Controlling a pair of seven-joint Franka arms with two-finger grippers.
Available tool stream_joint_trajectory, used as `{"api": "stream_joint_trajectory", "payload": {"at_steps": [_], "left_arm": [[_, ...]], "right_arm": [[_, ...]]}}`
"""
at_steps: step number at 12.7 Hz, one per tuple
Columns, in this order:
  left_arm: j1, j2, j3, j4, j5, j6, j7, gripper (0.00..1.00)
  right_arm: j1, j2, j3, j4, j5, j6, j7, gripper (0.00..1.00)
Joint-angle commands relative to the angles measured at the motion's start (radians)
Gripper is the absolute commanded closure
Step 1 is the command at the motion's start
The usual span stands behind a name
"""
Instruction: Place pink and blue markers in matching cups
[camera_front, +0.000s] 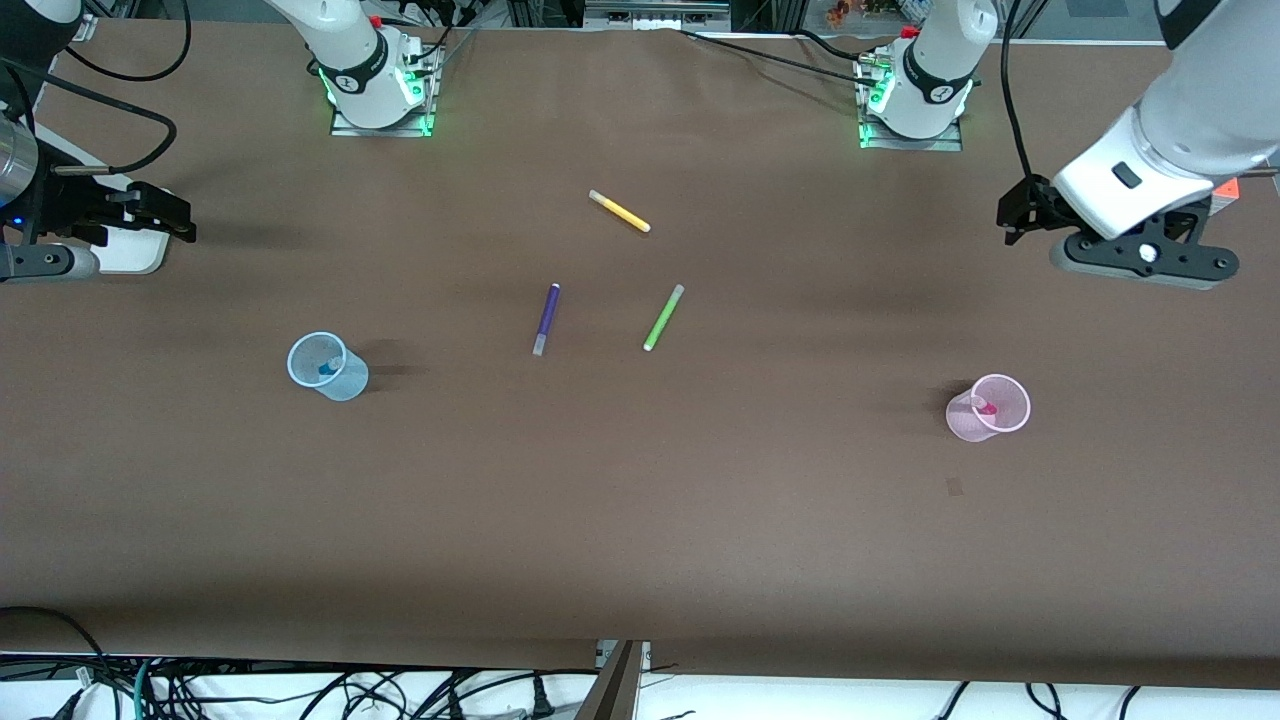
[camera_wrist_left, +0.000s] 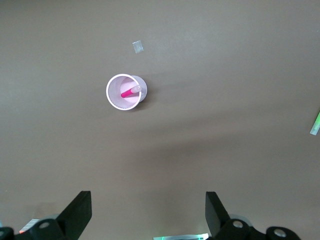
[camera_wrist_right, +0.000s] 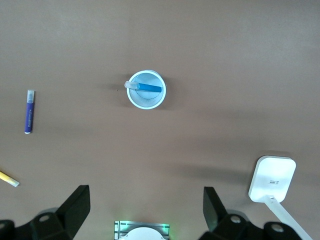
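The pale blue cup (camera_front: 327, 366) stands toward the right arm's end of the table, and the blue marker (camera_front: 326, 370) leans inside it. In the right wrist view the blue cup (camera_wrist_right: 146, 89) holds the blue marker (camera_wrist_right: 148, 88), its pale cap at the rim. Toward the left arm's end, the pink cup (camera_front: 988, 407) holds the pink marker (camera_front: 987, 407); the left wrist view looks into that pink cup (camera_wrist_left: 126, 92) at the pink marker (camera_wrist_left: 130, 92). My left gripper (camera_front: 1015, 213) (camera_wrist_left: 148, 212) and right gripper (camera_front: 160, 212) (camera_wrist_right: 145, 210) hang open and empty, high and apart from the cups.
A purple pen (camera_front: 545, 318), a lime-green pen (camera_front: 663, 317) and a yellow pen (camera_front: 619, 211) lie mid-table, farther from the front camera than the cups. A small tape scrap (camera_front: 954, 487) lies nearer than the pink cup. A white device (camera_wrist_right: 272, 178) sits at the right arm's end.
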Motion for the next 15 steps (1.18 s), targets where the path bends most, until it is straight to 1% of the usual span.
{"api": "stream_joint_trajectory", "payload": {"at_steps": [1, 2, 4, 6, 7, 8, 10, 13, 15], "left_arm": [[-0.089, -0.075, 0.108, -0.085, -0.020, 0.068, 0.009, 0.00], [-0.104, -0.075, 0.110, -0.077, -0.015, 0.069, 0.001, 0.00], [-0.103, -0.071, 0.112, -0.073, -0.020, 0.069, 0.005, 0.00], [-0.085, -0.069, 0.110, -0.073, -0.033, 0.069, 0.015, 0.00], [-0.057, -0.066, 0.109, -0.073, -0.064, 0.069, 0.016, 0.00], [-0.019, -0.066, 0.103, -0.071, -0.093, 0.069, 0.018, 0.00], [-0.005, -0.066, 0.090, -0.073, -0.103, 0.068, 0.018, 0.00], [0.040, -0.065, 0.026, -0.071, -0.101, 0.068, 0.009, 0.00], [0.044, -0.057, 0.024, -0.059, -0.101, 0.068, 0.018, 0.00]], "right_arm": [[-0.005, 0.006, 0.006, 0.015, -0.008, 0.000, 0.001, 0.00], [-0.005, 0.004, 0.006, 0.015, -0.010, 0.000, 0.001, 0.00], [-0.007, 0.006, 0.006, 0.015, -0.008, 0.000, 0.001, 0.00], [-0.005, 0.006, 0.006, 0.015, -0.008, 0.000, 0.001, 0.00], [-0.005, 0.004, 0.006, 0.015, -0.008, 0.000, 0.001, 0.00], [-0.007, 0.006, 0.006, 0.015, -0.008, 0.000, 0.001, 0.00], [-0.007, 0.006, 0.005, 0.015, -0.010, 0.000, 0.001, 0.00], [-0.007, 0.006, 0.005, 0.015, -0.010, 0.000, 0.001, 0.00], [-0.007, 0.006, 0.005, 0.015, -0.008, 0.000, 0.001, 0.00]]}}
